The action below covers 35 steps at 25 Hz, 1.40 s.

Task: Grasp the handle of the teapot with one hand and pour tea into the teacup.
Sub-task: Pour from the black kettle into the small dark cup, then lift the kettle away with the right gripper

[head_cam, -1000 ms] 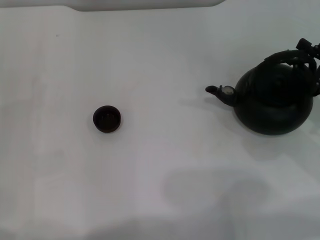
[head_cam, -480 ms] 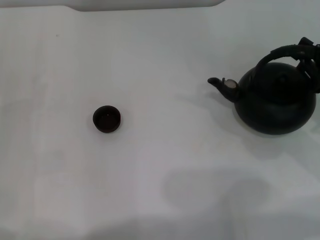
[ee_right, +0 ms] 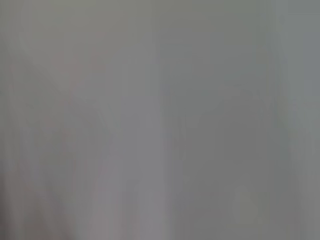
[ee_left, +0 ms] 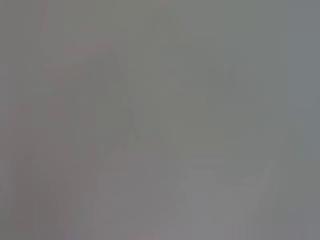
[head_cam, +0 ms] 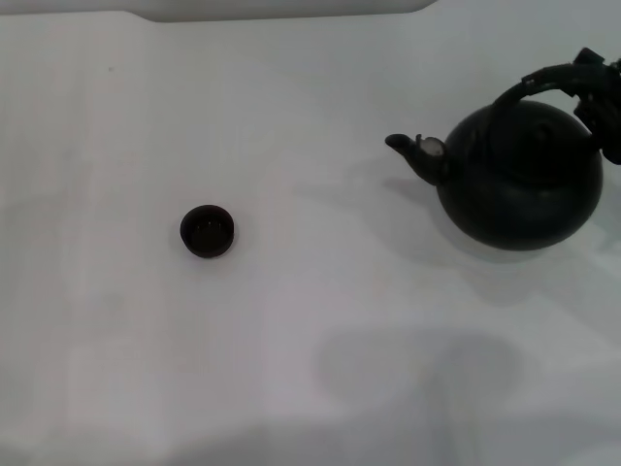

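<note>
Head view is the only one with anything in it: both wrist views are just flat grey, no gripper or object in either. On the white tabletop (head_cam: 310, 320) the big round matte black teapot (head_cam: 519, 180) is over on the right, short curved spout with a small silvery cap (head_cam: 417, 153) pointing left toward the tiny round dark brown-black teacup (head_cam: 208, 231), which is well apart from it, left of centre. The cup's inside looks dark, can't tell if it holds anything. The right gripper (head_cam: 594, 83) is at the frame's right edge, up by the thick black arched handle (head_cam: 539, 83); it looks clenched on the handle. The left gripper doesn't show anywhere.
</note>
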### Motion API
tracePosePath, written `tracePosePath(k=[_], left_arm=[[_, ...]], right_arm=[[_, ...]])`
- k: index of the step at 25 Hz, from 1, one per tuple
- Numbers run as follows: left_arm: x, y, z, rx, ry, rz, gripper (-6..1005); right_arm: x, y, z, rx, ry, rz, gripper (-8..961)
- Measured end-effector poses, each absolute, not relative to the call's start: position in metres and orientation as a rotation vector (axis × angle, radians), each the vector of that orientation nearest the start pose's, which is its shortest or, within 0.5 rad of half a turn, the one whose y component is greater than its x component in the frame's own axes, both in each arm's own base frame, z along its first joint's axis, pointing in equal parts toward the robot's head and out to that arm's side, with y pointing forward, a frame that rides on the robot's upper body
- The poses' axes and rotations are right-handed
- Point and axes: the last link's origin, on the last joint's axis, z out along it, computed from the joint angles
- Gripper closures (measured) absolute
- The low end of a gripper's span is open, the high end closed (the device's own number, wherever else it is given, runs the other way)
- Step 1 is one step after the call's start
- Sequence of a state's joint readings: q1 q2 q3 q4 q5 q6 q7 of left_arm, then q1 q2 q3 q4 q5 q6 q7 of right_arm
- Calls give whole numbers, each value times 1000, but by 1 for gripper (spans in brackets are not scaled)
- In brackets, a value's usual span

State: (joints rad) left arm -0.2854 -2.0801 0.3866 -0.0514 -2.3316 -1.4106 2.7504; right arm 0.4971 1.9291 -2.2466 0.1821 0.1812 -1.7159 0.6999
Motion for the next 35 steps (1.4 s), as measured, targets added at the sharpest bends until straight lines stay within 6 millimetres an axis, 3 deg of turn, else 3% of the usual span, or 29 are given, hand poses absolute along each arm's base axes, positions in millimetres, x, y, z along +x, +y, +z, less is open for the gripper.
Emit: tracePosePath(k=[18,20,35], left_arm=[[-395,251,33,-1208,-728,-793,107],[-394,252,33,-1209,-727,-794,106],[-396,252,35,-1207,-724,-791,107]], right_arm=[[261,304,-18,-2449,201,1096,725],[249,310,-32,-2482,147,1086,727],[224,330,-62,-2490,20,978,748]])
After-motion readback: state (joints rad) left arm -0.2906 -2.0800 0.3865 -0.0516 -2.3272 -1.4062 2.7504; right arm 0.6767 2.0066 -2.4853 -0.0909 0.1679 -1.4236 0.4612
